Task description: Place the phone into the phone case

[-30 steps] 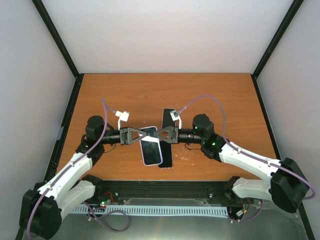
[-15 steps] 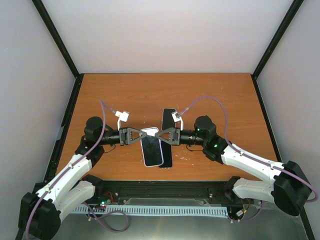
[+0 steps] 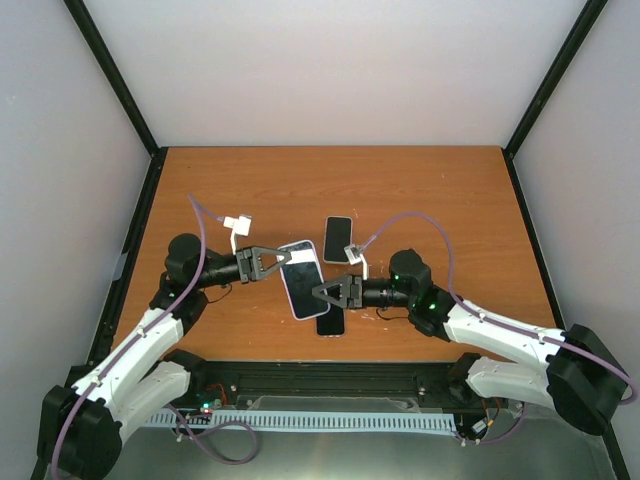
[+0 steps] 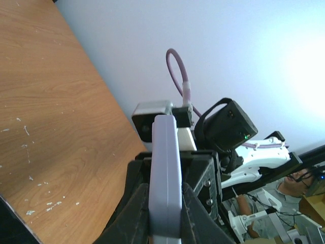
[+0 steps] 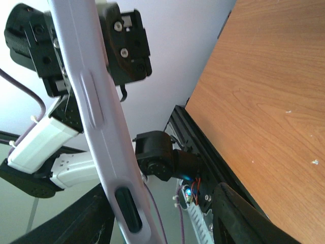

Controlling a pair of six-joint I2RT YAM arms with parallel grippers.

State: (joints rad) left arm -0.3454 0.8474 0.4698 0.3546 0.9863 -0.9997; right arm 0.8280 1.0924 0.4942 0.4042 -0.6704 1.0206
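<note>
My left gripper [image 3: 283,262] is shut on the long edge of a lavender phone case [image 3: 302,279] and holds it tilted above the table. In the left wrist view the case [image 4: 165,152] stands edge-on between the closed fingers [image 4: 137,203]. My right gripper [image 3: 322,292] is open at the case's near right side. In the right wrist view the case edge [image 5: 94,101] runs past its left finger [image 5: 96,218]. A black phone [image 3: 337,240] lies flat on the table behind the right gripper. Another dark flat piece [image 3: 330,325] shows below the case, partly hidden.
The wooden table [image 3: 440,200] is bounded by black frame posts and grey walls. The black front rail [image 3: 330,375] runs along the near edge, also visible in the right wrist view [image 5: 203,147]. Purple cables loop above both wrists.
My right gripper has let go of the case, opened, and moved toward the near edge. My left gripper has risen slightly and turned the case.
</note>
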